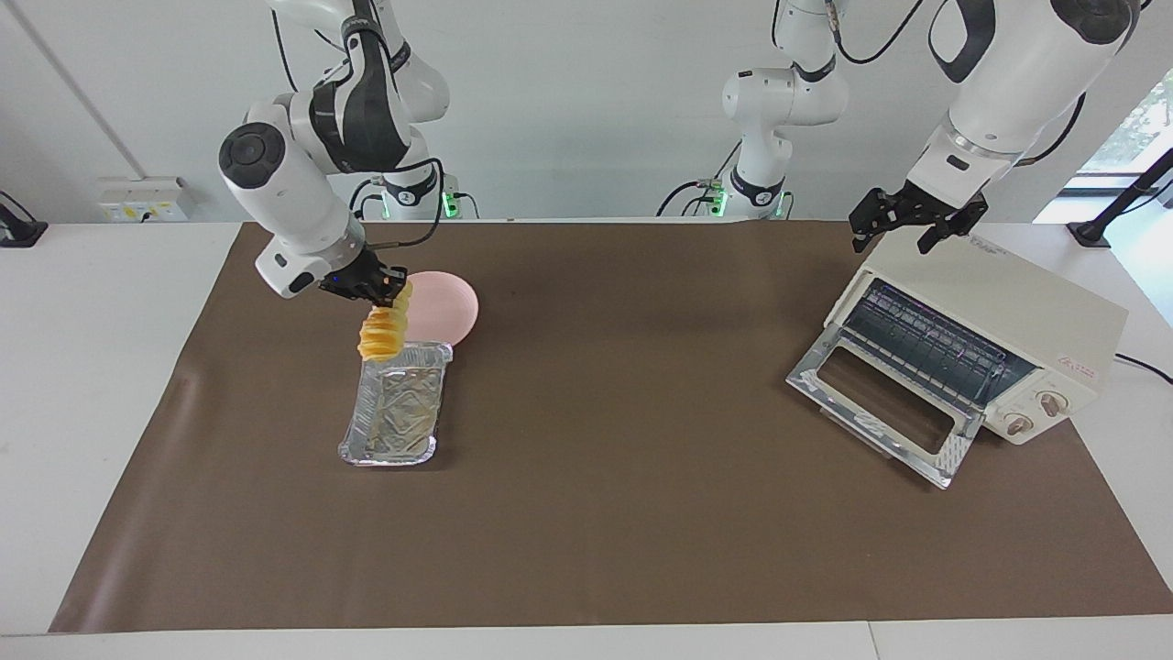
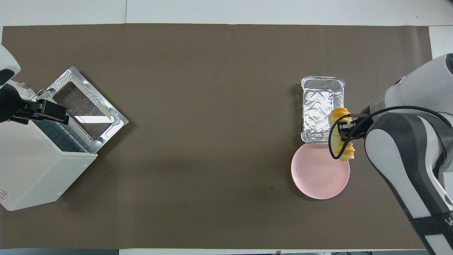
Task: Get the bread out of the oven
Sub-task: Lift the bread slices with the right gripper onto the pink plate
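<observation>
- Right gripper (image 1: 389, 290) is clenched on the bread (image 1: 382, 334), dangling it over the foil tray (image 1: 394, 412) beside the pink plate (image 1: 444, 307).
- Left gripper (image 1: 903, 223) waits spread wide over the oven (image 1: 990, 344), whose door hangs open.

An empty foil tray (image 1: 392, 412) lies just beside a pink plate (image 1: 449, 307) on the brown mat (image 1: 623, 513).

oven (image 1: 971, 344): toward the left arm's end of the table, door down
foil tray (image 1: 396, 412): toward the right arm's end
plate (image 1: 444, 310): just beside the tray, nearer to the robots
bread (image 1: 383, 333): in the air over the tray's edge
</observation>
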You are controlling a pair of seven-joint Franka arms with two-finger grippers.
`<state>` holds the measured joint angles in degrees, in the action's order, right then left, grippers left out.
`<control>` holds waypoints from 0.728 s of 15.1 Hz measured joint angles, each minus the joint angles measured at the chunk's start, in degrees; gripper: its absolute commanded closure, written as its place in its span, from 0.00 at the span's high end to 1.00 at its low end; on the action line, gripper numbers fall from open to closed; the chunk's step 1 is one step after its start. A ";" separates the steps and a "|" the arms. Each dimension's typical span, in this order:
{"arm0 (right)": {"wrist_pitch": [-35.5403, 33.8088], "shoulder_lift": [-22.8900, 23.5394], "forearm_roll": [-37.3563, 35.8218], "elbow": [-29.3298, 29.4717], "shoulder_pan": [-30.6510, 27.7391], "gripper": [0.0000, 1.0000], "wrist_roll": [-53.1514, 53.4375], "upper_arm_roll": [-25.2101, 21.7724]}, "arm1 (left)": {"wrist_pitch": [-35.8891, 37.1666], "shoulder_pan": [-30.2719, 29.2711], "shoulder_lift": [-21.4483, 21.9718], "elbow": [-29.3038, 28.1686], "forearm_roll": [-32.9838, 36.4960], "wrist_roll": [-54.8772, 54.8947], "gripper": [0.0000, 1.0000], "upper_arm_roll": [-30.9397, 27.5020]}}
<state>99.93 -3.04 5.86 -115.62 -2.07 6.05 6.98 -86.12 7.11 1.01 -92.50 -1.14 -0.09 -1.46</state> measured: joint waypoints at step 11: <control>8.49 -15.86 4.27 -26.63 2.79 0.00 0.00 0.34 | 0.00 0.00 0.00 0.00 0.00 0.00 1.00 0.00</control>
<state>108.42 -18.90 10.13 -142.25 0.72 6.05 7.31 -86.12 7.11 1.01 -92.50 -1.14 -0.10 -1.46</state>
